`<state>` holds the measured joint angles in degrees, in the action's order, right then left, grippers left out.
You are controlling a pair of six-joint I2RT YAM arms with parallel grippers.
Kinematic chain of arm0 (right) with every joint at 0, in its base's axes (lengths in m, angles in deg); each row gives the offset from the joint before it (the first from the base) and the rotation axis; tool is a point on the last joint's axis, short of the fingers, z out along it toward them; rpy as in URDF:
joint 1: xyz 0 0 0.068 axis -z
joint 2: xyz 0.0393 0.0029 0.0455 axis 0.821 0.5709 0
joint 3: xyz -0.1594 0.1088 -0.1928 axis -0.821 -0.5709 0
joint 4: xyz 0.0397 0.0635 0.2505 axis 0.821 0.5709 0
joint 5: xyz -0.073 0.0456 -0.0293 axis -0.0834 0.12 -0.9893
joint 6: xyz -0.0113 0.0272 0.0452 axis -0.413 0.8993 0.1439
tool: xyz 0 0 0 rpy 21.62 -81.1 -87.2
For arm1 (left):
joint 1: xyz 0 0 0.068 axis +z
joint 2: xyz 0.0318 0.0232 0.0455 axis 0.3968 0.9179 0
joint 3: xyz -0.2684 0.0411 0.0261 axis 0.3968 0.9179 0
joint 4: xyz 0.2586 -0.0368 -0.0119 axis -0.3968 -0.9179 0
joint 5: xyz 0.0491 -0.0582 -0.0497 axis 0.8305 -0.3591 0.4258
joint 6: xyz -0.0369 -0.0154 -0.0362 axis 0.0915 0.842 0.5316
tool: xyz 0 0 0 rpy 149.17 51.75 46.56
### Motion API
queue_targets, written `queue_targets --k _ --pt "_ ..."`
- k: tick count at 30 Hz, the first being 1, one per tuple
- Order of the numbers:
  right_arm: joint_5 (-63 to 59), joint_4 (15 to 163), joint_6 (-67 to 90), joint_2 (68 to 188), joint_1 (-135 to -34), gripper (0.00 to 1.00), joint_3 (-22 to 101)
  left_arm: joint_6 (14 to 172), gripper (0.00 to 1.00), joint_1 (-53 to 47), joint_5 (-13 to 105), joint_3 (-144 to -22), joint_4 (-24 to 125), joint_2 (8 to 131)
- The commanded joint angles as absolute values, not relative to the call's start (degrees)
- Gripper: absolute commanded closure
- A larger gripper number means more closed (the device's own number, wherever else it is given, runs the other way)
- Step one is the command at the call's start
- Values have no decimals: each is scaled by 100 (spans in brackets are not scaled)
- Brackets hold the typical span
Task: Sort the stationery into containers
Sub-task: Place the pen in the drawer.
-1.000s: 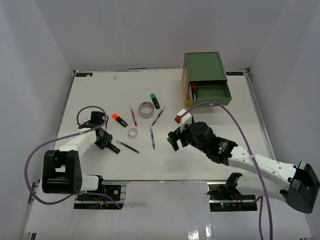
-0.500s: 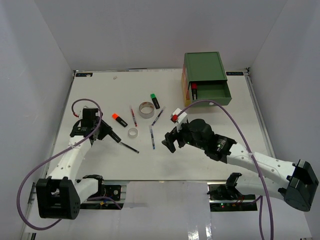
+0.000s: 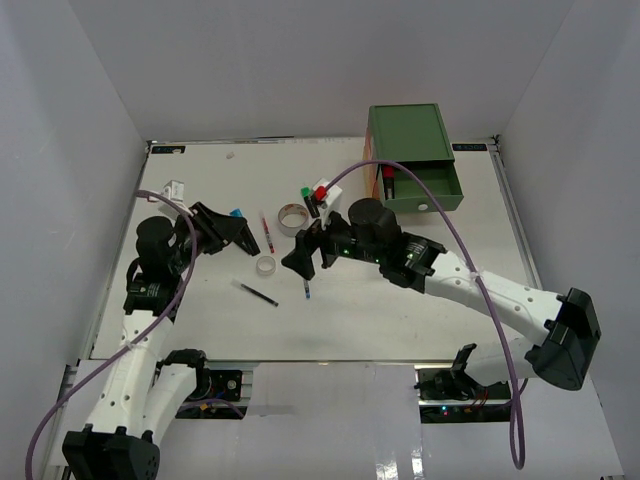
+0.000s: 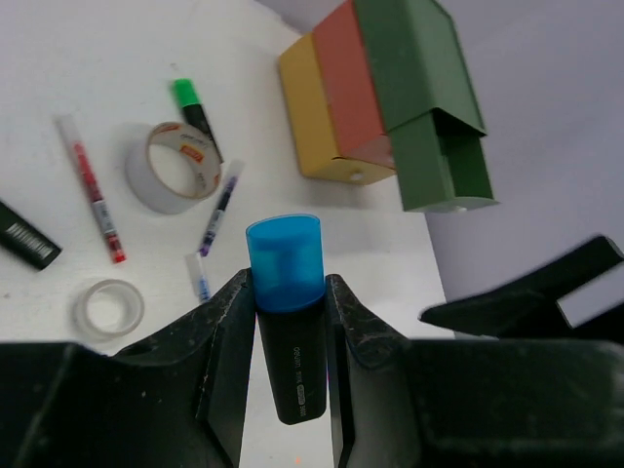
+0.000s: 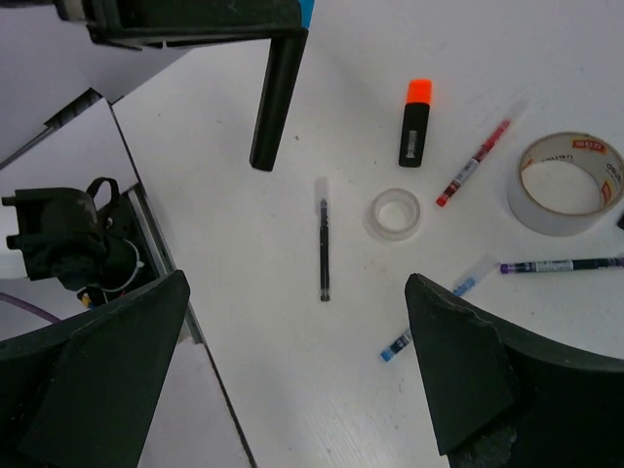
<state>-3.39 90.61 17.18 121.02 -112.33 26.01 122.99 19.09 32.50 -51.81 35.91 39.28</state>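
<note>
The left claw [image 4: 288, 292] is gripping a blue-capped highlighter [image 4: 291, 366] above the tabletop [image 3: 200, 320] at 9 o'clock. The right claw [image 5: 292, 370] is hovering wide open and empty above a thin dark pen [image 5: 324, 252]. At 1 o'clock the green drawer [image 3: 420, 187] is standing pulled out, its dark contents too small to identify.

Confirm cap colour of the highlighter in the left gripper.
Blue; the highlighter in the left gripper shows best in the left wrist view.
</note>
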Motion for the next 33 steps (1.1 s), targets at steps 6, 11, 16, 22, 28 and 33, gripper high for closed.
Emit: queue_targets --k 6,11,16,22,28,33 --pt "-125 9076 2060 12900 -11311 0 3796 12533 80 1793 2510 -5131 4630 3485" --pt "-73 9129 2104 13374 -11363 5 4262 12612 80 1740 2501 -5140 4737 3459" --pt "-20 9155 2104 13770 -11425 9 4745 12533 80 1705 2545 -5132 4772 3467" --pt "24 9304 2069 14192 -11451 17 5238 12445 79 1635 2545 -5167 4781 3564" --pt "-20 9340 2034 14359 -11460 37 5476 12340 79 1582 2563 -5184 4781 3617" --pt "-160 9401 2025 14386 -11460 63 5537 12261 78 1556 2571 -5167 4789 3626"
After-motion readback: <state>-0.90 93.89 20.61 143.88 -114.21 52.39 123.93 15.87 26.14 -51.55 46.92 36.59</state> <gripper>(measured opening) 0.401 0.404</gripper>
